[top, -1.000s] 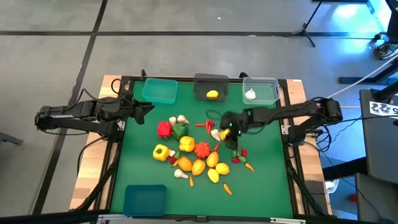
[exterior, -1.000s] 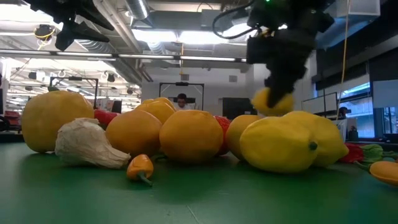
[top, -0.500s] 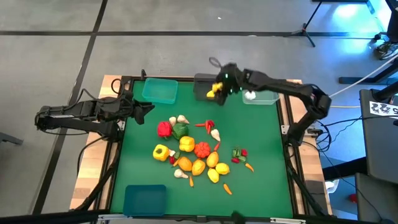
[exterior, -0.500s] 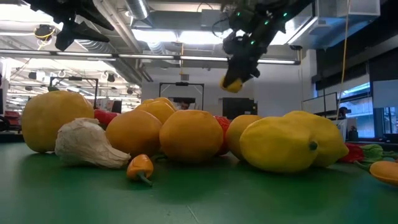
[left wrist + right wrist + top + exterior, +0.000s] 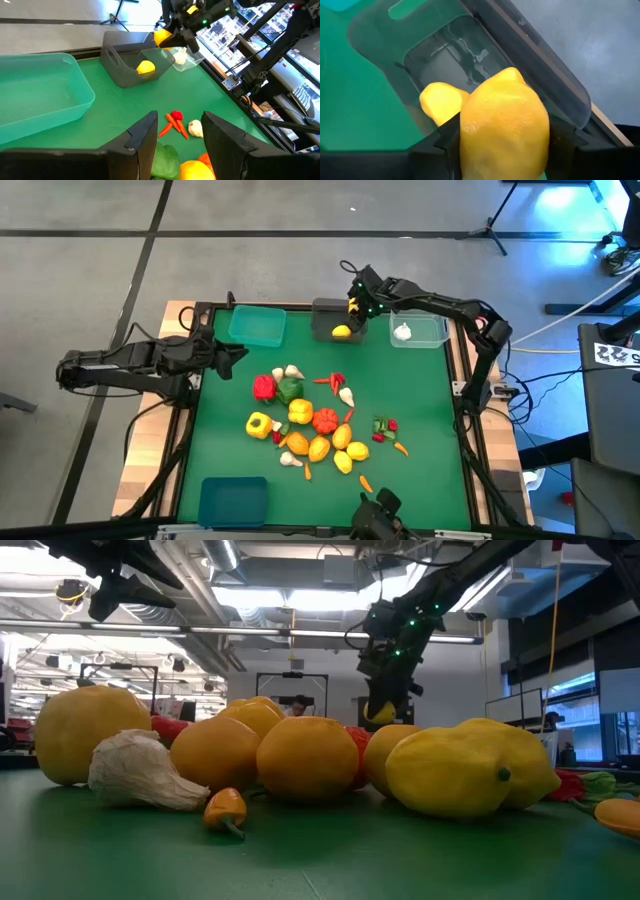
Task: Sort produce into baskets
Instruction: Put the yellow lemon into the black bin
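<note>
Now the relation that matters is a vertical one: the right gripper hangs over the dark grey basket at the far edge of the table, and the lemon it carries sits between its two fingers with the bin's open mouth directly beyond it. In the right wrist view the held lemon fills the gap between the jaws, which press against its flanks, its pointed tip aimed toward the basket, so its long axis runs roughly along the gripper's reach rather than across it. Past that tip, a second lemon already lies on the basket floor, slightly to one side of the held one, near the wall. The left wrist view shows the same thing from across the table: the carried fruit is poised just above the grey bin's far rim, apart from the fruit inside. Judging by this, a release needs little more than the jaws parting, though the drop may land on or beside the lemon already there. The left gripper waits with its fingers partly open near the table's left edge, beside the teal basket, well apart from the grey one. Remaining produce lies heaped mid-table, nearer the viewer's side than either bin.
</note>
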Action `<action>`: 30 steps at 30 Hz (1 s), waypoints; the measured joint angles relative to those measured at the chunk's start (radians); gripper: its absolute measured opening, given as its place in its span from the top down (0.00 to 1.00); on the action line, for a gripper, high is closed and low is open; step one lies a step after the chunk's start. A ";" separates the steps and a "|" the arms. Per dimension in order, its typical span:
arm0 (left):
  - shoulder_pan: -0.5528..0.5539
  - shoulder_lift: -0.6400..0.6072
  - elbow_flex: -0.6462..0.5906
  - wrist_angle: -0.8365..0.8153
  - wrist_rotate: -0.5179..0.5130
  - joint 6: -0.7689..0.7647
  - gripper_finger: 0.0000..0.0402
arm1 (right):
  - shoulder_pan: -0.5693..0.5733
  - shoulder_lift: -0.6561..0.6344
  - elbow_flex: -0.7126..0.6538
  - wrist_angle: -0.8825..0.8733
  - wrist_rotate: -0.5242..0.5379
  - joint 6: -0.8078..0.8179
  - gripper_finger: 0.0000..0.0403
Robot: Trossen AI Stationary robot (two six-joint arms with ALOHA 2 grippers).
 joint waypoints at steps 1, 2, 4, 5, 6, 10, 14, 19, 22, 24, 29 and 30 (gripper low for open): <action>0.000 0.000 0.000 0.000 -0.002 0.000 0.63 | 0.001 0.000 0.000 0.000 0.000 -0.003 0.52; 0.000 0.000 0.000 0.000 -0.005 0.000 0.63 | 0.002 0.000 0.001 0.001 0.000 -0.005 0.50; 0.000 0.000 0.000 0.000 -0.018 0.000 0.63 | 0.003 0.000 0.001 0.002 0.002 -0.014 0.47; 0.000 0.000 0.000 0.000 -0.021 0.000 0.63 | 0.003 0.000 0.001 0.002 0.002 -0.019 0.45; 0.000 0.000 0.000 0.000 -0.022 0.001 0.63 | 0.003 0.000 0.001 0.003 0.002 -0.021 0.43; 0.000 0.000 0.000 0.000 -0.022 0.002 0.63 | 0.003 0.000 0.001 0.003 0.004 -0.022 0.37; 0.000 0.000 0.000 -0.005 -0.022 0.002 0.63 | 0.003 0.000 0.009 -0.005 0.035 -0.025 0.35; 0.000 0.000 0.000 -0.036 -0.022 -0.005 0.63 | 0.006 -0.012 0.081 -0.096 -0.047 -0.053 0.37; 0.000 0.000 0.000 -0.056 -0.021 -0.006 0.63 | 0.029 -0.034 0.142 -0.165 -0.154 -0.088 0.37; 0.000 0.000 0.000 -0.053 -0.021 -0.002 0.63 | 0.067 -0.054 0.171 -0.213 -0.212 -0.121 0.37; 0.000 0.000 0.000 -0.052 -0.021 -0.001 0.63 | 0.210 -0.102 0.186 -0.362 -0.333 -0.156 0.37; 0.000 0.000 0.000 -0.052 -0.021 -0.001 0.63 | 0.250 -0.107 0.186 -0.399 -0.345 -0.159 0.37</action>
